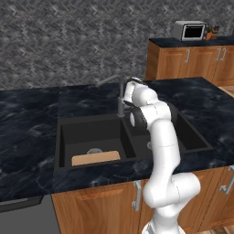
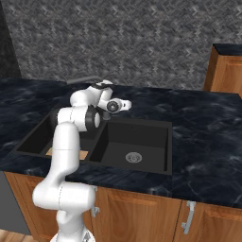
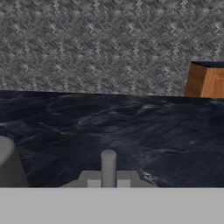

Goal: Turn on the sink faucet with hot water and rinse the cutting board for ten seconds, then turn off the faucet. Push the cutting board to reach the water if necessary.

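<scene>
The black double sink (image 1: 64, 132) is set into a dark marble counter. A tan cutting board (image 1: 96, 158) lies flat at the front of the left basin, beside its drain. The sink faucet (image 1: 120, 104) stands behind the divider, its spout (image 1: 107, 81) swung out to the left. My hand has reached in at the faucet's top. In the hand view my gripper (image 3: 108, 182) has its fingertips drawn in on either side of a thin grey upright lever (image 3: 108, 162), with the faucet post (image 3: 8, 166) at the left. No water is in view.
The right basin holds only its silver drain (image 2: 133, 157). A toaster oven (image 1: 188, 30) sits on a raised wooden cabinet (image 1: 192, 59) at the far right. The herringbone wall (image 3: 109, 43) rises close behind the counter. Cabinet door handles (image 1: 136, 195) run below the counter's front.
</scene>
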Controlling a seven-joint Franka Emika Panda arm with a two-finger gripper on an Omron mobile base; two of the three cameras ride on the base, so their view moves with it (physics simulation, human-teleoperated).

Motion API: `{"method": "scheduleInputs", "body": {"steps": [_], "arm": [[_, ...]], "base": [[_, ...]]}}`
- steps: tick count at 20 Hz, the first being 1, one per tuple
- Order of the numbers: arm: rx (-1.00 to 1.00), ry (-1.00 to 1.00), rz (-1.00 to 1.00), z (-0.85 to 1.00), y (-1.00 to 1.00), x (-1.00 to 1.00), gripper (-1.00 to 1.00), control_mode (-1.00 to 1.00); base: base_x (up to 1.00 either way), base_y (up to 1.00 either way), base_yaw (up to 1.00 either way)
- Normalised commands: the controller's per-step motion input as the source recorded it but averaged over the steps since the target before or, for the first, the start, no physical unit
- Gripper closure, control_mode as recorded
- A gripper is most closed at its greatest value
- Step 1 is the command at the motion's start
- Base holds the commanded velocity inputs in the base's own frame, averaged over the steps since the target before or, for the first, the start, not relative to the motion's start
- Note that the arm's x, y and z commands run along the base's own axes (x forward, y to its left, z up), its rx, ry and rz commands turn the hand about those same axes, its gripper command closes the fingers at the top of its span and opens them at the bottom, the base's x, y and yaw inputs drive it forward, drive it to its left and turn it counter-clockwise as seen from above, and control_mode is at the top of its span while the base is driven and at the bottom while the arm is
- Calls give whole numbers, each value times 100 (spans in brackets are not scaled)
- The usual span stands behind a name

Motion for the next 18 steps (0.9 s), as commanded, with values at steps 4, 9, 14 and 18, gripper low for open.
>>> {"method": "scheduleInputs", "body": {"steps": [4,9,14,18], "arm": [[0,0,0,0,0,0,100,-100],[0,0,0,0,0,0,100,-100],[0,0,0,0,0,2,100,-100],[0,0,0,0,0,3,100,-100]], "base": [[0,0,0],[0,0,0],[0,0,0],[0,0,0]]}}
